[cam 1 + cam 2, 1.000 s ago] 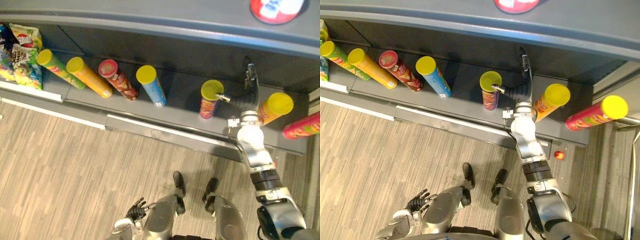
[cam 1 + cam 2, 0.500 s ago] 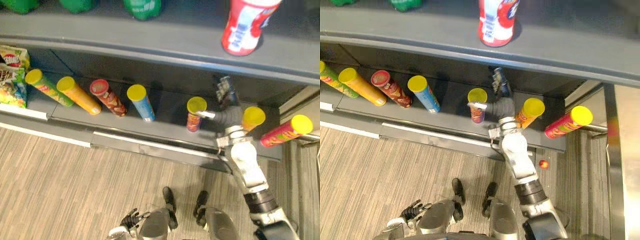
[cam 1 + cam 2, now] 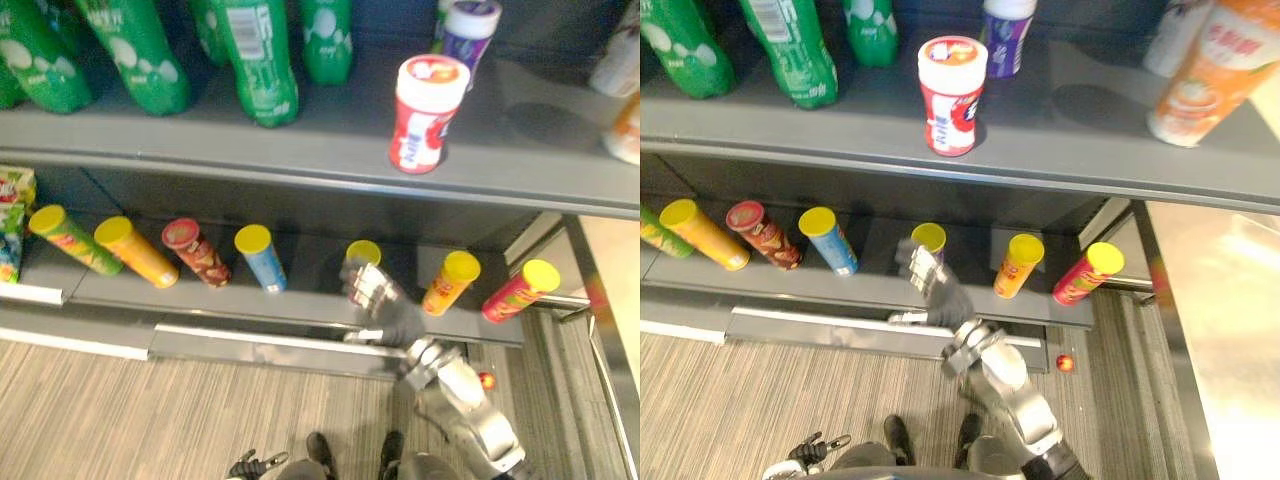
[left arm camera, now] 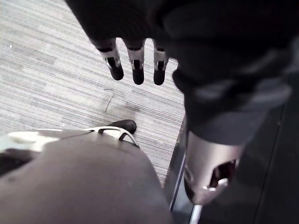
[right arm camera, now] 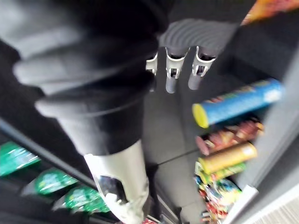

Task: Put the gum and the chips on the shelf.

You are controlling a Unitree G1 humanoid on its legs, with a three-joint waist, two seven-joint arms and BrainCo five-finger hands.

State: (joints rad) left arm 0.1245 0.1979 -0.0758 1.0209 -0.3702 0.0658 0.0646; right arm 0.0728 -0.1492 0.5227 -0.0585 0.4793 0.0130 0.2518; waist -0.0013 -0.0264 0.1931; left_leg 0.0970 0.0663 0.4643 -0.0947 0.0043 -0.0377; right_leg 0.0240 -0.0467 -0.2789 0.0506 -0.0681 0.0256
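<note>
Mostly grey shelves (image 3: 330, 150) above striped flooring (image 3: 150, 430).

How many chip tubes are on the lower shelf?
7, left to right: green tube, orange tube, red-lidded tube, blue tube, yellow-lidded tube behind the right hand, another orange tube, pink tube. Others possibly hidden.

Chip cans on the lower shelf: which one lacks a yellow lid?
The red-brown can, between the orange can and the blue can. Its lid is red; the other lids are yellow.
</note>
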